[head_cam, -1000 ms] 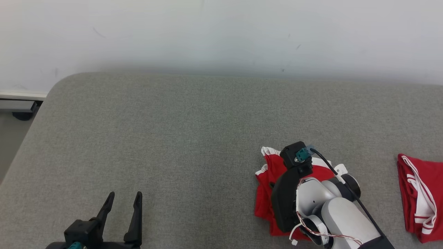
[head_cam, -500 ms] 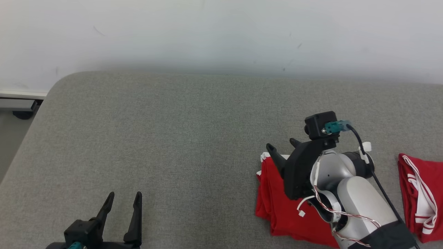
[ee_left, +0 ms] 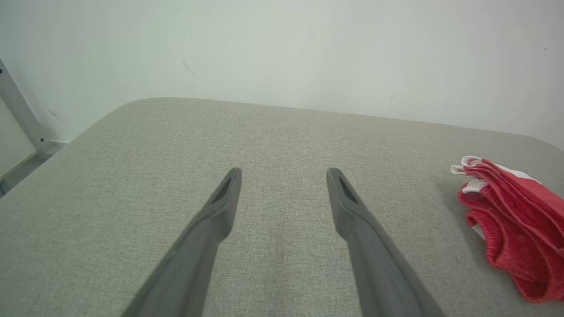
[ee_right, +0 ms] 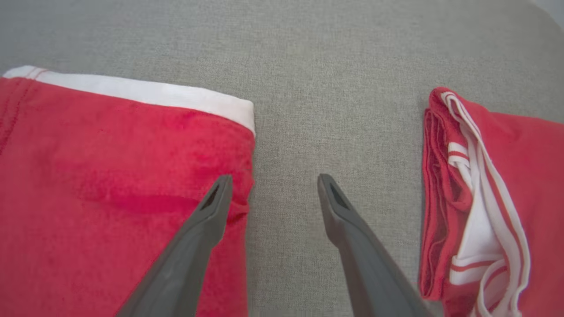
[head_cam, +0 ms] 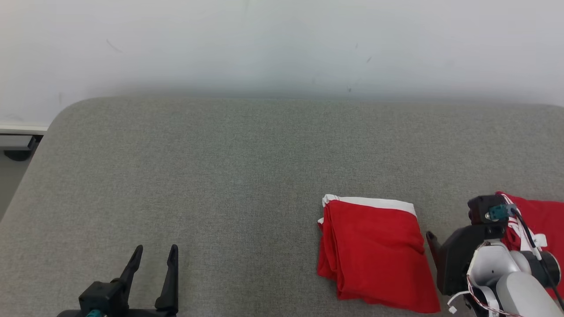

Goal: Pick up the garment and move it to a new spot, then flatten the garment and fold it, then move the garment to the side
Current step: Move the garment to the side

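Observation:
The garment point(head_cam: 374, 251) is red with a white band along its far edge and lies folded flat on the grey surface at the right. It shows as a red bundle point(ee_left: 511, 211) in the left wrist view. My right gripper point(ee_right: 273, 180) is open and holds nothing. Its left finger hangs over the garment's right edge point(ee_right: 132, 176) and its right finger over bare surface. In the head view one of its fingertips point(head_cam: 430, 240) sits just right of the garment. My left gripper point(head_cam: 154, 253) stands open at the lower left, its fingers point(ee_left: 220, 207) over bare surface.
A second red garment with white stripes point(head_cam: 539, 211) lies folded at the far right, partly behind my right wrist, and it point(ee_right: 484, 198) sits close beside my right finger. The grey padded surface point(head_cam: 220, 176) ends at a white wall behind and a rounded corner at the left.
My right gripper opened, let go of the garment and drew back to the right and toward me. The garment now lies uncovered and flat. The head camera shifted slightly.

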Controlling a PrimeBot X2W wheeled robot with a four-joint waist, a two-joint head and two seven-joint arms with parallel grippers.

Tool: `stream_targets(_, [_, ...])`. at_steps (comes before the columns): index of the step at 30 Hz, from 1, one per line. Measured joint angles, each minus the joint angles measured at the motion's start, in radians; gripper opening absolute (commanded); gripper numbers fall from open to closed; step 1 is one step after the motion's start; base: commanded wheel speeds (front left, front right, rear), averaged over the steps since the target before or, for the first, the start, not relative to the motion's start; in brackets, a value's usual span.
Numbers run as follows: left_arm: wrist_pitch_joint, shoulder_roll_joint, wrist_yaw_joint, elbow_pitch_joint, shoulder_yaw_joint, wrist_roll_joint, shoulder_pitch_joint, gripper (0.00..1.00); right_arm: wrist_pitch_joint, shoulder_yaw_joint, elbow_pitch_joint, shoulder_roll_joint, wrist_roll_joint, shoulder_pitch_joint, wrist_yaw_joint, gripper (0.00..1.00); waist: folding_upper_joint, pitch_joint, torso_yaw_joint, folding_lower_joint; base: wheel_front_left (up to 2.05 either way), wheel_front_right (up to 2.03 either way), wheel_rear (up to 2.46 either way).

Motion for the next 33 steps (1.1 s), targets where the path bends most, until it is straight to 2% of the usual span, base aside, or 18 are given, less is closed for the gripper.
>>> stream_targets(15, [0.002,0.001,-0.001,-0.001,-0.015,0.000,-0.005,1.00,-0.002,-0.025,0.104,0.054,0.065,0.023,-0.004,1.00,0.0000,0.012,0.009,0.0000,0.00,0.00,0.00])
stream_targets(28, [0.009,0.001,-0.002,-0.010,-0.020,0.001,-0.025,1.00,-0.058,-0.044,0.205,0.087,0.097,-0.022,-0.004,1.00,0.0000,0.035,0.026,0.0001,0.00,0.00,0.00])
stream_targets(33, [0.009,0.001,-0.002,-0.009,-0.021,0.001,-0.026,1.00,-0.069,-0.042,0.241,0.093,0.105,-0.024,0.006,1.00,0.0000,0.039,0.033,0.0000,0.00,0.00,0.00])
